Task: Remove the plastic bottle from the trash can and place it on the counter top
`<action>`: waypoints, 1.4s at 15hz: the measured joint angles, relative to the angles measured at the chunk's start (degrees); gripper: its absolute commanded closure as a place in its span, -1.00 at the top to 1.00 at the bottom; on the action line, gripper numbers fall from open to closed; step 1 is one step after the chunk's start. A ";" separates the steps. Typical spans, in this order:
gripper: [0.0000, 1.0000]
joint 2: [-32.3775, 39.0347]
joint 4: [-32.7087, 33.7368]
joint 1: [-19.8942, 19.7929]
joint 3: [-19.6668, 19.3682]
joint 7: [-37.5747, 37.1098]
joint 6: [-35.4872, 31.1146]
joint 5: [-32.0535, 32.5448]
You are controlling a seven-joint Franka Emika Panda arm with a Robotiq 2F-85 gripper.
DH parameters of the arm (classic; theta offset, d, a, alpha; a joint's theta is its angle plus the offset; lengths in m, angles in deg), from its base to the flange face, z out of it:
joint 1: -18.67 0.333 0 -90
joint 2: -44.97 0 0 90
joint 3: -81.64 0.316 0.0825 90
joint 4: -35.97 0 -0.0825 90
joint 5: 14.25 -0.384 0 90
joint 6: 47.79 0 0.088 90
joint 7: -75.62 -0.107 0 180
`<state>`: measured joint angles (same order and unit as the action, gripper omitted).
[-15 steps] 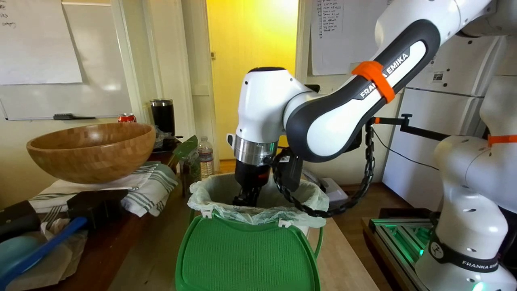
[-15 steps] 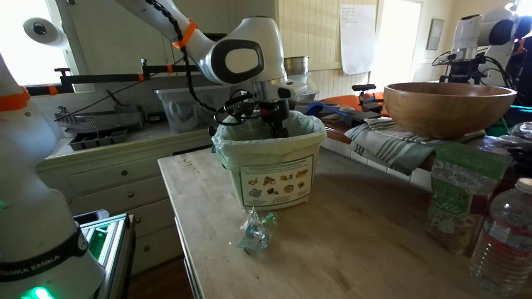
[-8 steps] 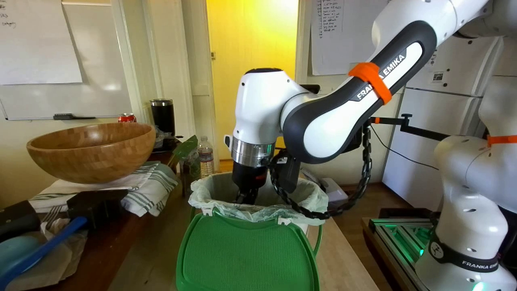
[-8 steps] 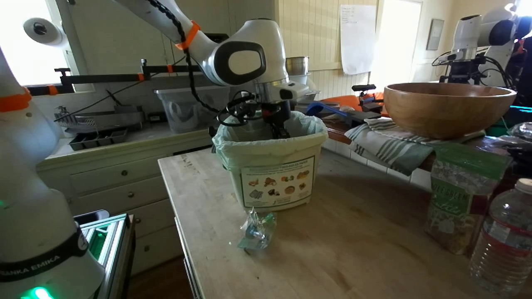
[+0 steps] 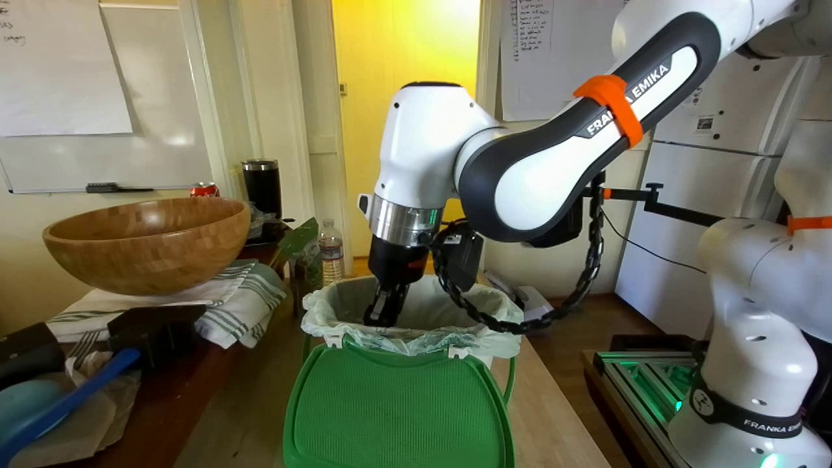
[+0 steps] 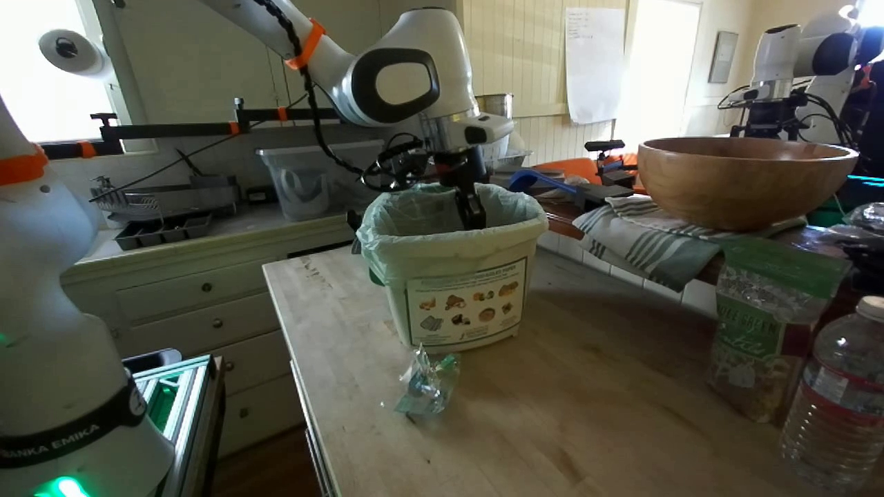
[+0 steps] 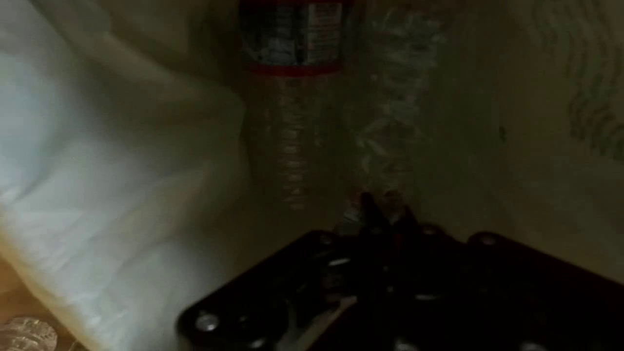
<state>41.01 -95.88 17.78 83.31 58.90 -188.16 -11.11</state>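
My gripper points down into the trash can, its fingertips below the bag-lined rim, in both exterior views. Dark interior fills the wrist view, where the gripper is drawn together to a narrow gap. A clear plastic bottle with a red-edged label lies in the bin, left of the fingertips. Beside it, a crinkled clear plastic shape runs down to the fingertips, with reddish patches there. Whether any of it is pinched cannot be told. Around the bin spreads the wooden counter top.
A green lid hangs off the bin's side. On the counter top lie a crumpled clear wrapper, a green bag and another water bottle. A wooden bowl rests on a striped towel.
My fingers have come together inside the bin. In the last half second the arm has risen, so more of the gripper shows above the rim, and the bin has shifted slightly.
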 measured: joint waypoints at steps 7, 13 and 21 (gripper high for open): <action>-0.98 -7.52 -0.59 0.24 1.33 -0.91 1.08 0.08; -0.98 -16.39 -1.11 -0.48 1.59 -2.14 4.25 0.08; -0.98 -23.01 1.15 -3.78 -4.15 4.72 14.95 0.02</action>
<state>18.01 -94.73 14.00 79.15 63.62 -173.20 -11.09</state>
